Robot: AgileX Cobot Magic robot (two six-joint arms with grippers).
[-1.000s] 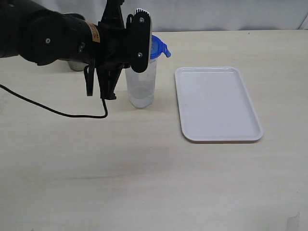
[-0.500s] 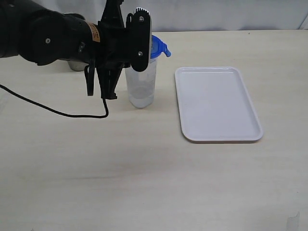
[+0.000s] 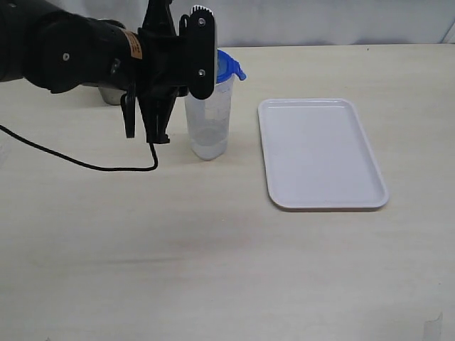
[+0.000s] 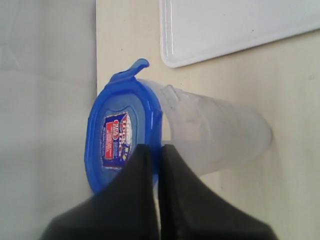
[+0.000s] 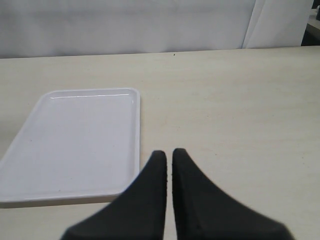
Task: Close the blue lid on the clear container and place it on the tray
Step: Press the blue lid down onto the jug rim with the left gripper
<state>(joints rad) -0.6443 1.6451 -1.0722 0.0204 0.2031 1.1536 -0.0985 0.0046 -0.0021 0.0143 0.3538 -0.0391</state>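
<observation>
Closing stage of a lid-and-carry task. The left claw (image 4: 156,148) is clenched, its two fingers pressed together with nothing between them, and their tips touch the rim of the blue lid (image 4: 122,135), which lies directly ahead of them. The lid rests on the mouth of the clear container (image 3: 208,124), label uppermost. One tab juts outward on the side facing the tray, so the seal is probably not complete, though the snaps themselves cannot be judged from here. The container stands upright on the table (image 3: 213,249), long axis vertical, near the left rim of the white tray (image 3: 320,149) but apart from it. Nothing can be made out inside its cloudy wall, and the tray holds nothing. The tray's long axis runs from the near side of the table to the far side. The left arm is plainly the nearer one. The right claw (image 5: 169,152) is likewise clenched on nothing and hangs over bare table with the tray close ahead of it (the container does not appear in its wrist view). The coming move probably turns on pushing the lid straight down along the container's axis; a sideways shove at that height could tip it.
</observation>
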